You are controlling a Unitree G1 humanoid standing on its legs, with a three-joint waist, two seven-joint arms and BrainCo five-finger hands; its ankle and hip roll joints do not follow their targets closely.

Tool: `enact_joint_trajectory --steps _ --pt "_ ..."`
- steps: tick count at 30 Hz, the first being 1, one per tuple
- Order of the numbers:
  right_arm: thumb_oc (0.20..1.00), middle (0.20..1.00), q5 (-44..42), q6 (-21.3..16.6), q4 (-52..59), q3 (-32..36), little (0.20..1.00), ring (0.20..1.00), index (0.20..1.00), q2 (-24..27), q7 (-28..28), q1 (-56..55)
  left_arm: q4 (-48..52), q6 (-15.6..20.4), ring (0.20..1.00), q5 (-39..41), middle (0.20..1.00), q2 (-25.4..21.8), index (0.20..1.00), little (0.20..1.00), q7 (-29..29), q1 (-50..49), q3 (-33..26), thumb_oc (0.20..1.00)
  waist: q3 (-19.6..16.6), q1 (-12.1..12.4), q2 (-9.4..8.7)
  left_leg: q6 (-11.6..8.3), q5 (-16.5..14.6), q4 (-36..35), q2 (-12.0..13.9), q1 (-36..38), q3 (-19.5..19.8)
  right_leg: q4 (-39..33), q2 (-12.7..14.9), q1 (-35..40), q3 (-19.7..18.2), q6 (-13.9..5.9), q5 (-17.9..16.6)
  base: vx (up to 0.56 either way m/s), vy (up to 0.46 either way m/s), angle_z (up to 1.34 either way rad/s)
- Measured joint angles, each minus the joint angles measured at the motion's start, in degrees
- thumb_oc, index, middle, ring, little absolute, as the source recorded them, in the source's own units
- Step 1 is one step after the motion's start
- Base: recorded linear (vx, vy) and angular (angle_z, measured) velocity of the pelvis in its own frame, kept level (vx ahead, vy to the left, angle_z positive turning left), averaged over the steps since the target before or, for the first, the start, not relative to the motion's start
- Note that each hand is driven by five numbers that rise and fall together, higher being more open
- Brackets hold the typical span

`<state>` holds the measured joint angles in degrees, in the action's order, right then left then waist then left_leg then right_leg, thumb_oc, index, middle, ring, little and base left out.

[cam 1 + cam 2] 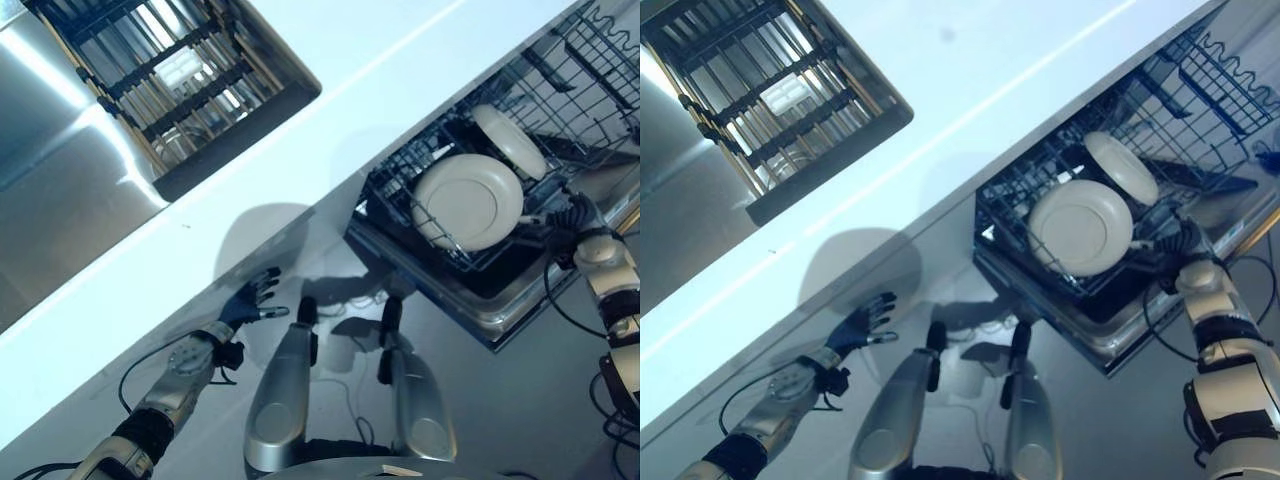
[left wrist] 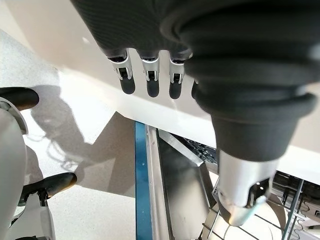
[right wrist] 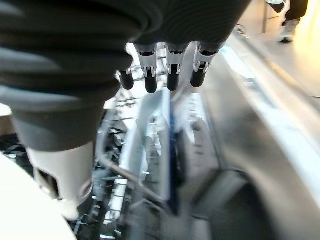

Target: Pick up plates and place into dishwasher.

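Plates sit tilted in the dishwasher rack, right hand beside them with fingers released, left hand idle, fingers relaxed.

Plates glossy cream ceramic (smooth); rack dark wire.

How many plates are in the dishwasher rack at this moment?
2. A large round plate lies nearly flat near the front of the pulled-out lower rack; a second plate stands just behind it, tilted. The wires could hide others.
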<state>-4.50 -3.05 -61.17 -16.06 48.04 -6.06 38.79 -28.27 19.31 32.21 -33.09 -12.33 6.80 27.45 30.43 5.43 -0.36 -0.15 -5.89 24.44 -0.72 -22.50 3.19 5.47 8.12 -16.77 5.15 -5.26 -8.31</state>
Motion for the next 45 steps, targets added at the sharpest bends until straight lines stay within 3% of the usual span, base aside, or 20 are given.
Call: enact_joint_trajectory --steps 4,8,12,20,28,34,45 --pt "1.000 1.000 -3.60 -0.11 0.15 1.11 1.000 1.000 1.000 -0.06 -0.02 -2.41 -0.15 -0.27 1.000 -0.10 1.000 -0.01 1.000 1.000 -0.40 -0.21 -0.50 1.000 0.00 -0.07 -0.10 -0.06 -0.05 -0.38 0.12 0.81 -0.02 -0.70 -0.14 0.94 -0.02 -0.09 -0.06 0.00 0.000 0.00" --pt "1.000 1.000 -19.71 -1.55 3.18 10.06 1.000 1.000 1.000 -1.97 -0.30 -4.11 -0.57 -0.30 1.000 -0.22 1.000 0.07 1.000 1.000 -0.60 -0.91 -0.98 1.000 -0.03 -0.63 -0.21 -0.10 -0.08 -0.90 0.12 1.75 -0.21 -1.37 -0.20 1.84 -0.25 -0.15 -0.19 0.04 0.021 -0.01" --pt "1.000 1.000 -34.18 -4.89 10.93 18.41 1.000 1.000 1.000 -8.22 -0.65 -7.46 -1.08 -0.28 1.000 -0.23 1.000 0.45 1.000 1.000 -0.56 -2.16 -1.75 1.000 -0.19 -1.64 -0.88 -0.24 -0.16 -1.50 0.33 2.94 -0.67 -1.71 -0.33 2.68 -0.82 -0.13 -0.18 0.02 0.004 -0.05" --pt "1.000 1.000 -53.11 -5.86 12.08 18.63 1.000 1.000 1.000 -19.19 2.71 -7.79 -2.62 0.09 1.000 -1.67 1.000 1.63 1.000 1.000 0.86 -1.94 -1.48 1.000 -0.20 -2.87 -0.95 -0.10 -0.80 -0.49 0.57 2.49 -1.26 -1.62 -0.45 2.33 -1.36 -0.16 -0.15 0.01 0.005 -0.04" --pt "1.000 1.000 -67.67 -5.88 9.97 20.17 1.000 1.000 1.000 -20.64 3.67 -4.85 -3.01 0.72 1.000 -1.58 1.000 1.81 1.000 1.000 1.55 -1.50 1.15 1.000 0.00 -2.48 0.51 -0.27 -0.59 0.62 0.41 -0.11 -1.25 0.58 -0.18 -0.94 -1.40 0.10 -0.06 0.00 0.000 0.00" --pt "1.000 1.000 -72.77 -5.77 5.90 22.32 1.000 1.000 1.000 -20.13 2.73 0.19 -3.08 1.78 1.000 -1.46 1.000 3.84 1.000 1.000 2.24 -0.78 3.66 1.000 0.12 -2.49 4.32 -0.11 -0.47 0.63 0.18 -0.23 -0.97 1.97 0.03 -1.62 -1.37 -0.09 0.52 0.00 0.000 0.00" --pt "1.000 1.000 -71.45 -5.64 -4.79 22.11 1.000 1.000 1.000 -16.04 -7.12 10.94 -2.01 2.50 1.000 0.60 1.000 3.92 1.000 1.000 4.49 0.63 9.92 1.000 0.09 -1.21 6.49 -0.13 0.25 0.95 -0.73 -1.72 -0.29 6.07 1.03 -4.53 -1.02 0.05 2.08 0.01 0.006 0.04"
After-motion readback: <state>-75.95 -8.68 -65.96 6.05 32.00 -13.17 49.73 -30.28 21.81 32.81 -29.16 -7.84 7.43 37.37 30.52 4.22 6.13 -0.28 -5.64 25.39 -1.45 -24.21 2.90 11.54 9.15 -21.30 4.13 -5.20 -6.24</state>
